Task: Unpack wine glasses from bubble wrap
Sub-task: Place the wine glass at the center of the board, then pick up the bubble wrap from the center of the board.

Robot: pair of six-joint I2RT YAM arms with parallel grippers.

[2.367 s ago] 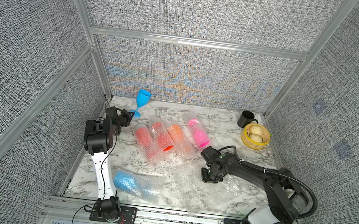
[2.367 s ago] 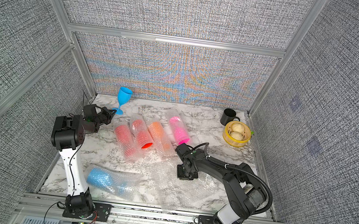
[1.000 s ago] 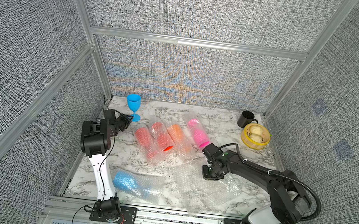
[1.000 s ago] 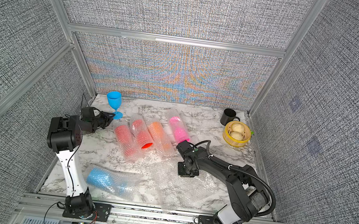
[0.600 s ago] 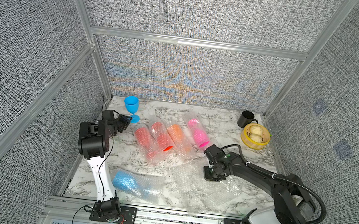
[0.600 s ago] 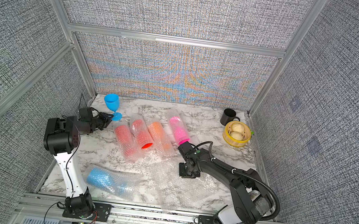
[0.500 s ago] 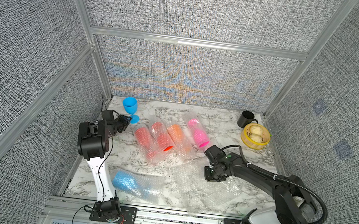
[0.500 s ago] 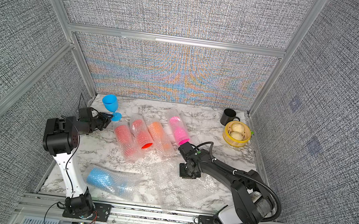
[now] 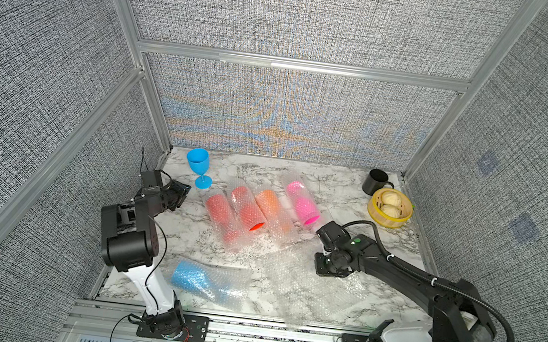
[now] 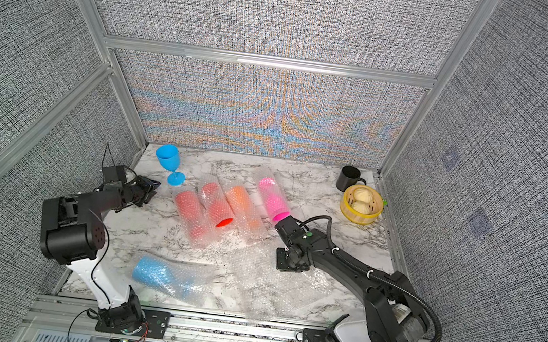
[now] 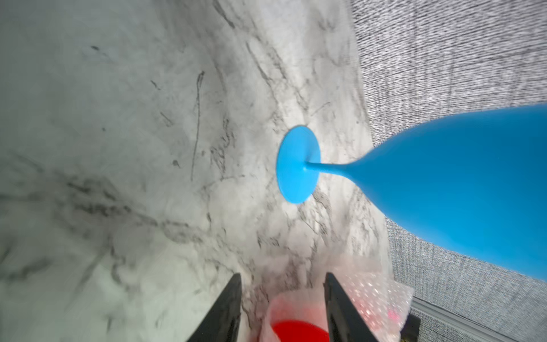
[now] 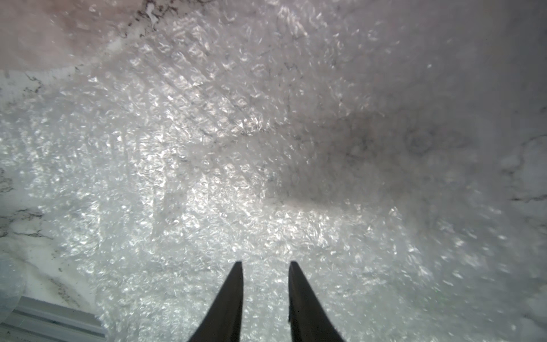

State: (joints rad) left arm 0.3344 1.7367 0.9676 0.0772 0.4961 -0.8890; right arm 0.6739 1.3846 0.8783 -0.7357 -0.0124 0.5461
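The left gripper (image 11: 282,275) is seen parted and empty, near the upright blue goblet (image 9: 199,167) at the back left. The right gripper (image 12: 265,263) is held narrowly parted over a flat bubble wrap sheet (image 9: 301,283); four wrapped goblets (image 9: 248,211) are laid between.

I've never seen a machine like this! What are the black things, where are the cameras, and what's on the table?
Those are two robot arms, each ending in a two-finger gripper. Two pictures look down from above; two come from wrist cameras. One bare blue glass stands on the table. Four wrapped glasses lie side by side; a wrapped blue glass lies nearer the front. A mug and a basket of buns sit at the back. The right gripper, open, hangs over an empty bubble wrap sheet. The left gripper is open too, holding nothing.
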